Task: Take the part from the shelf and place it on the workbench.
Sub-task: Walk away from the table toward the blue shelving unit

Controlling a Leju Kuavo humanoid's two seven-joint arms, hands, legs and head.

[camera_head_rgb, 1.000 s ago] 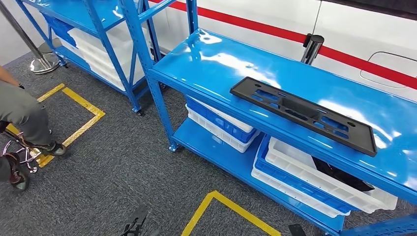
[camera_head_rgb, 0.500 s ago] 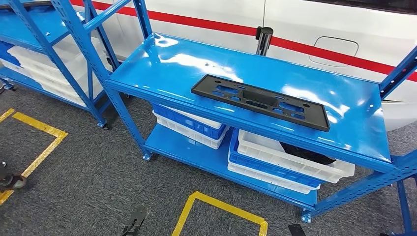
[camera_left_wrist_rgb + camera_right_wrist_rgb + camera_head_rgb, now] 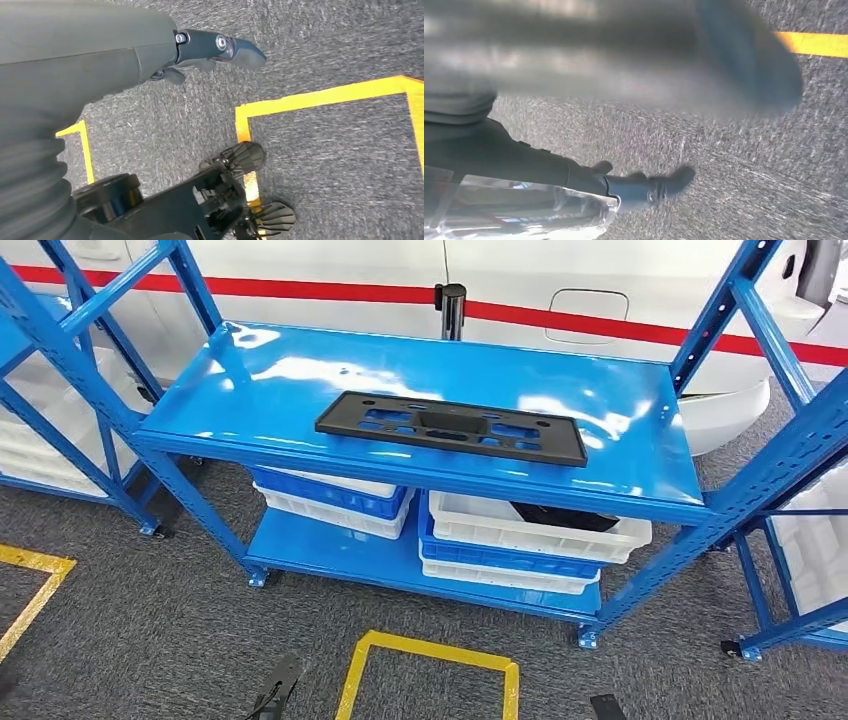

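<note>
Bright, even light; white glare streaks the glossy blue shelf top (image 3: pixel 300 390). Right wrist view smears with blur, the left wrist view stays sharper.

The head view looks forward and down at the blue shelf (image 3: pixel 420 390); both wrist views face the grey carpet (image 3: pixel 325 165) closely.

The part (image 3: pixel 451 428) is a long, flat black plastic panel, roughly rectangular, pierced by several slots and small holes, with a deeper recess near its middle. It lies flat on the top level of the blue shelf (image 3: pixel 250 390), lengthwise along it, close to the front edge and about midway between the shelf's ends.
</note>
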